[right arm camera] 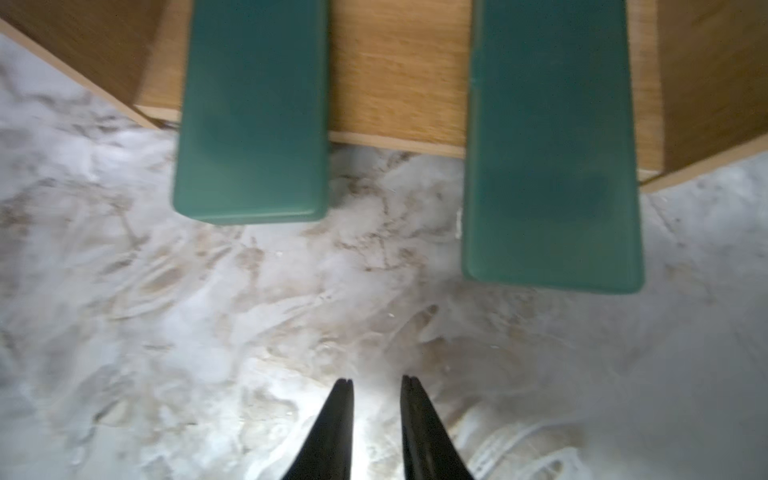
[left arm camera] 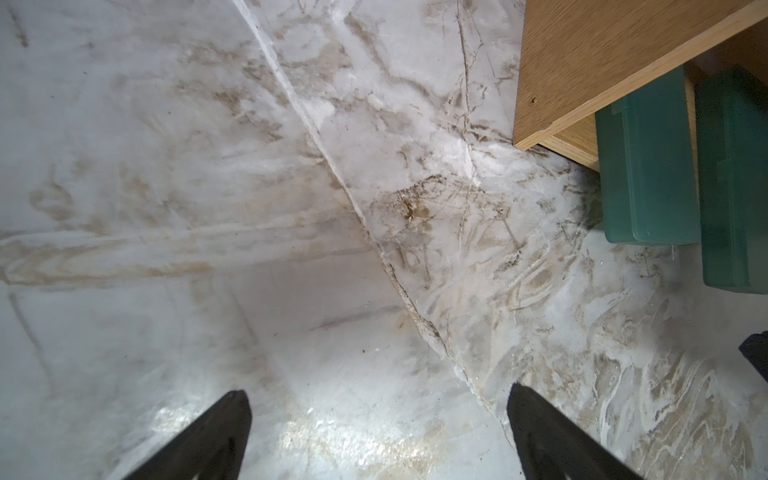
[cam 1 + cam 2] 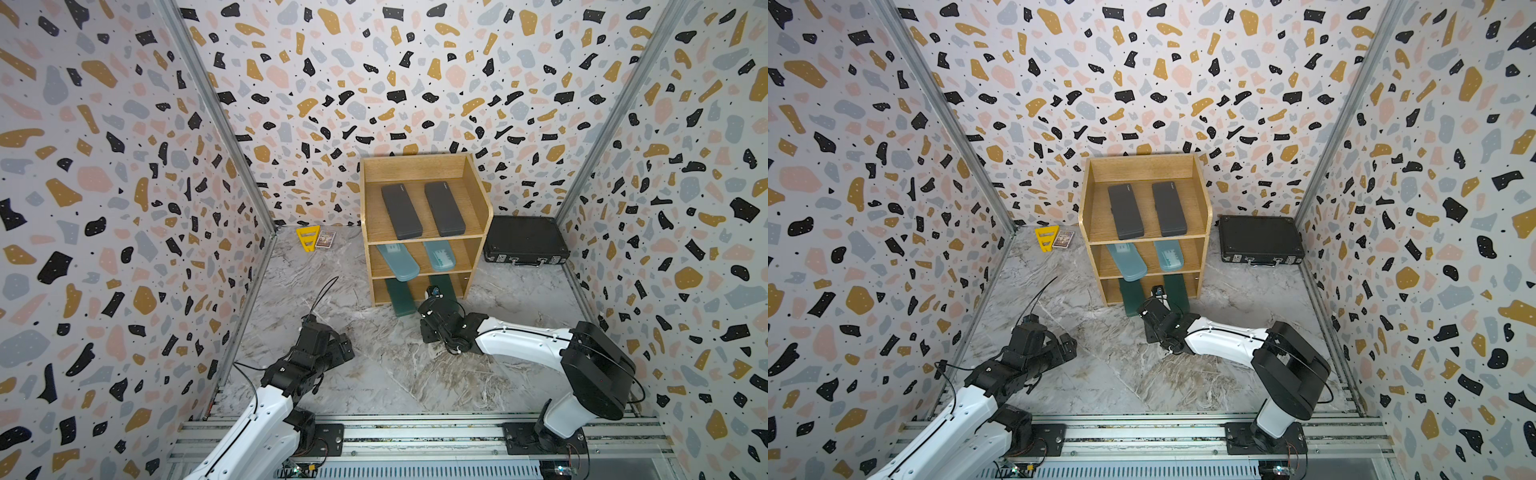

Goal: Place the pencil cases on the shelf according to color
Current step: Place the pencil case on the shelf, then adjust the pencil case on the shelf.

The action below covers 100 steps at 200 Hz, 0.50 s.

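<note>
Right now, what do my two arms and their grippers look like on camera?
Both the left arm and right arm have white shells between chunky black joints. Thin black cables run along them. The left gripper and right gripper each end in two tapered black fingers. No lettering that I can make out.

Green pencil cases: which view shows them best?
Right wrist view: both green pencil cases lie side by side, front ends overhanging the shelf. Left wrist view crops one at the frame edge; in both top views the right arm hides part of one.
</note>
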Available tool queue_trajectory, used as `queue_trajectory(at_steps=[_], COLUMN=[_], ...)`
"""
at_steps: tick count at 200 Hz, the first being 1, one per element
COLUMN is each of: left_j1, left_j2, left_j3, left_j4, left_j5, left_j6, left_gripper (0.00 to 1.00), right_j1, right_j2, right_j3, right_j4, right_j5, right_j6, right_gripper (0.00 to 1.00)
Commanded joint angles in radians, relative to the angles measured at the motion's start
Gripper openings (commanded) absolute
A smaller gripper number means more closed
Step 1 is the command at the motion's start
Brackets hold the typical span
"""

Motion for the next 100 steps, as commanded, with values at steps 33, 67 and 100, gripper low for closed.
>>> queue_trajectory(at_steps=[33,67,100], left_j1=[0.004,0.005,0.004], left_j2=[-0.028,-0.041,-0.047], left_j3=[-0.005,-0.011,-0.014], left_j4=[0.052,0.057,0.065], left_j5=[-0.022,-0.046,-0.074], left_j6=[-0.001,0.006,0.021], left_gripper=[1.00,1.00,1.00], right_j1=[-0.113,-0.147,-0.158], right_j2=[0.030,0.085,0.112], right_j3=[-0.010,0.035,0.048], right_j4=[-0.033,-0.002,0.022], right_j5=[0.010,-0.005,0.001], right_j6=[-0.090,-0.137,-0.162], right_gripper=[0.25,0.24,0.24])
